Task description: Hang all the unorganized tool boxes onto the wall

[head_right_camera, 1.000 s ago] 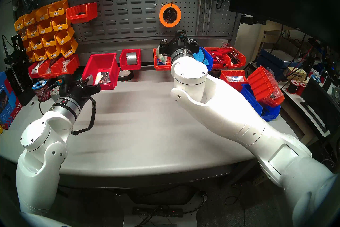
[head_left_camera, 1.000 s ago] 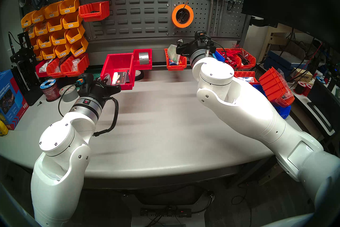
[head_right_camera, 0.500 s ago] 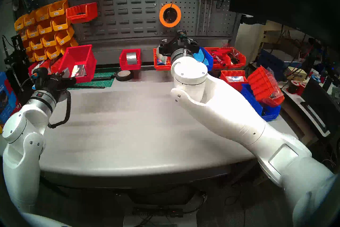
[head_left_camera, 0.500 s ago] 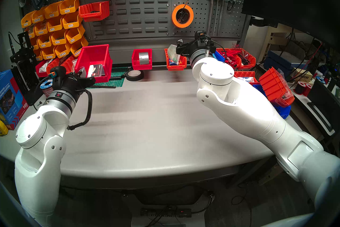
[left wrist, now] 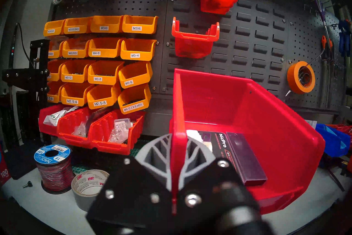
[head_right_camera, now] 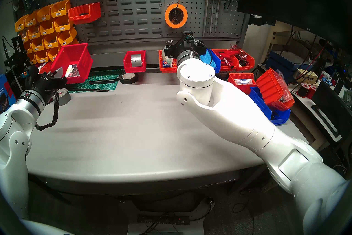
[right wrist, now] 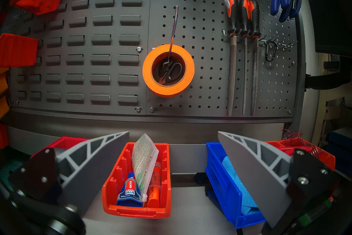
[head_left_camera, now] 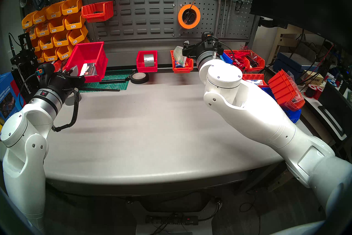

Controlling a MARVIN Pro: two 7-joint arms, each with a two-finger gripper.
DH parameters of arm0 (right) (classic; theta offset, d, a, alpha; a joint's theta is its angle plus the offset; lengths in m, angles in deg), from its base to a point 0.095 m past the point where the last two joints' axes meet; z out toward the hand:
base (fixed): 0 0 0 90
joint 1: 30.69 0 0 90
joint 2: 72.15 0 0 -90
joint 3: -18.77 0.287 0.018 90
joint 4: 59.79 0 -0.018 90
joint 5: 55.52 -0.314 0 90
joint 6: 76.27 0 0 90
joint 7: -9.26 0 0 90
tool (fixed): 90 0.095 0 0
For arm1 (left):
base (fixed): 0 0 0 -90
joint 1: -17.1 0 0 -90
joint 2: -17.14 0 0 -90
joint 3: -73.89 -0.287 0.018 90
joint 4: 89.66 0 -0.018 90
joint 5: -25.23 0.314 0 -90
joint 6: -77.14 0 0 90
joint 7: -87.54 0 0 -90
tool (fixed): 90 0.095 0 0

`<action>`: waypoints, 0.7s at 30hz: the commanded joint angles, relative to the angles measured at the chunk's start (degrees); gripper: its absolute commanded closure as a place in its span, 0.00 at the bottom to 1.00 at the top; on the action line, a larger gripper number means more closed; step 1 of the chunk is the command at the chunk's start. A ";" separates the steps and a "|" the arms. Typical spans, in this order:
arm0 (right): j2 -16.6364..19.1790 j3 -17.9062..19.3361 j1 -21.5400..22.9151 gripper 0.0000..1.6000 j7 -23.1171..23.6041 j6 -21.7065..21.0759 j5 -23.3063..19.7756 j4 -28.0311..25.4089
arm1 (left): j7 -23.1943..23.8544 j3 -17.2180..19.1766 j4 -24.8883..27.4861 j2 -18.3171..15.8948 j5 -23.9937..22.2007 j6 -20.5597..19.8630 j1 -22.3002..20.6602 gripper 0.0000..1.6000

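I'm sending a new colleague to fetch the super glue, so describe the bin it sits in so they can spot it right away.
Start at the dark grey louvred wall panel and drop to the bench below the hanging orange tape roll. There sits a narrow orange ribbed bin, in front of the open right gripper. Unlike the red bin with silver tape and the blue bin beside it, it holds a Loctite tube and a folded leaflet.

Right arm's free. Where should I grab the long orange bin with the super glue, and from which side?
Likely the near end wall of the orange bin. It lies lengthwise straight ahead of the open right gripper, near end toward it. Come in level from the front, one finger inside, one outside. Its contents crowd that end, so aim just left of the super glue tube.
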 commanded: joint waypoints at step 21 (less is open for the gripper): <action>-0.10 0.18 0.87 0.00 0.08 -0.13 0.40 -0.48 | 0.35 -2.29 -1.28 -1.71 2.71 4.09 -3.73 1.00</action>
